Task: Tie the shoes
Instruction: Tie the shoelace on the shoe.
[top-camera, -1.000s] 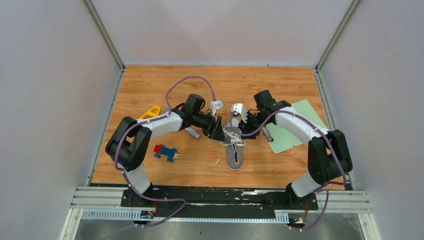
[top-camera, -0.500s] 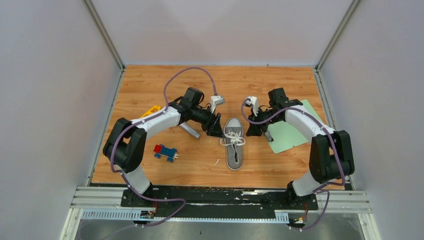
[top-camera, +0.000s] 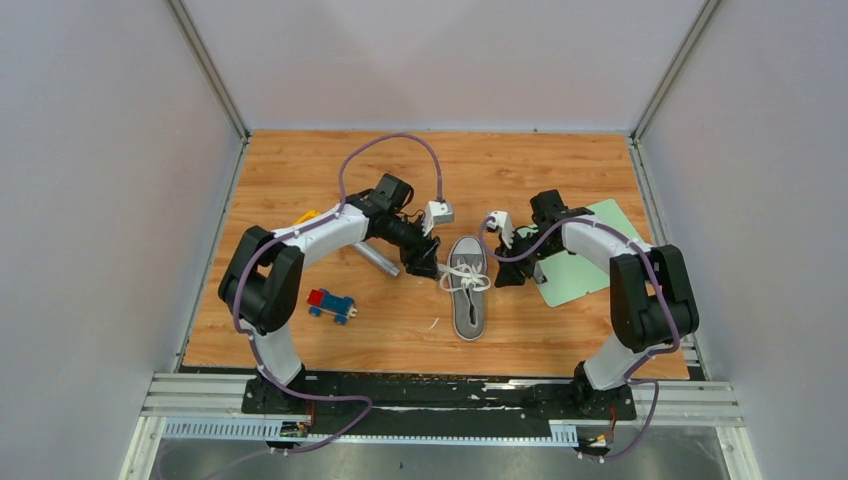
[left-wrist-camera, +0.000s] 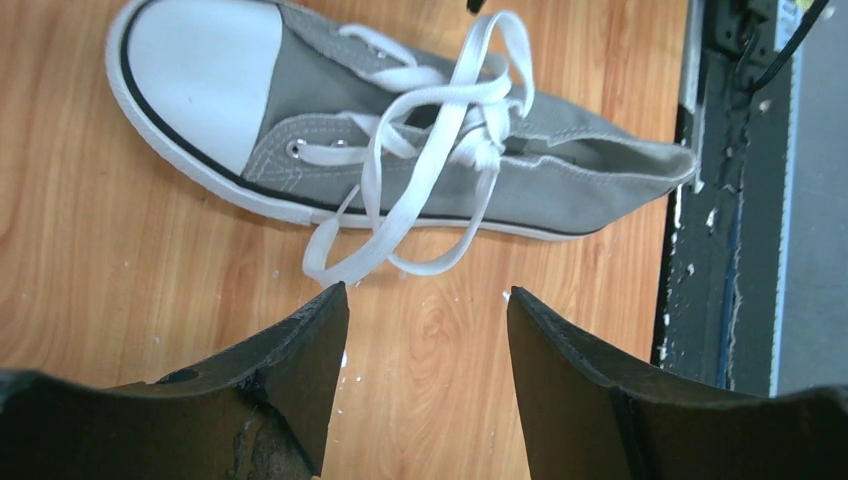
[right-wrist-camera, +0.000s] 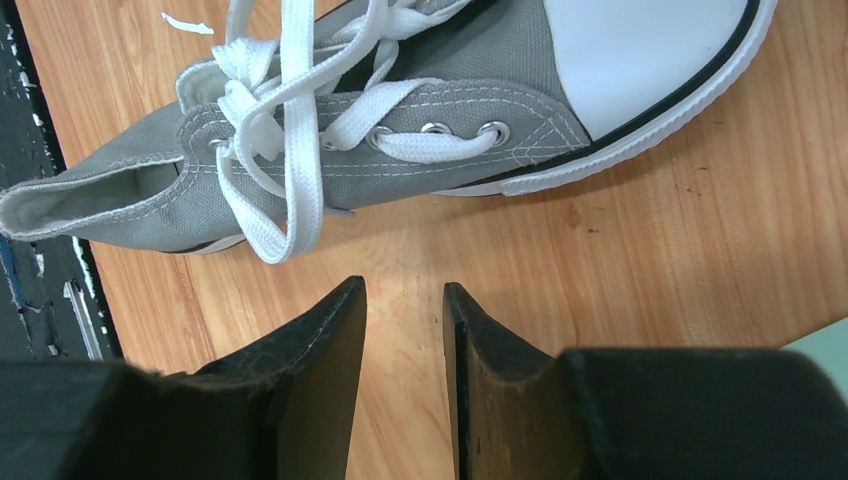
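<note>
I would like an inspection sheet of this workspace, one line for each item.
Surface: wooden table, small white flecks.
Job's things: grey sneaker on its sole; white laces in loose loops hanging over both sides.
Clutter: toy car, yellow piece, metal cylinder, green mat.
Grippers: left gripper open, empty; right gripper open, empty.
Cables: purple cables along both arms.
Surroundings: white walls, metal rail at near edge.

wooden table (top-camera: 400, 320) bears sneaker (top-camera: 468, 300), toy car (top-camera: 330, 304), metal cylinder (top-camera: 378, 259), green mat (top-camera: 585, 268) (right side)
</note>
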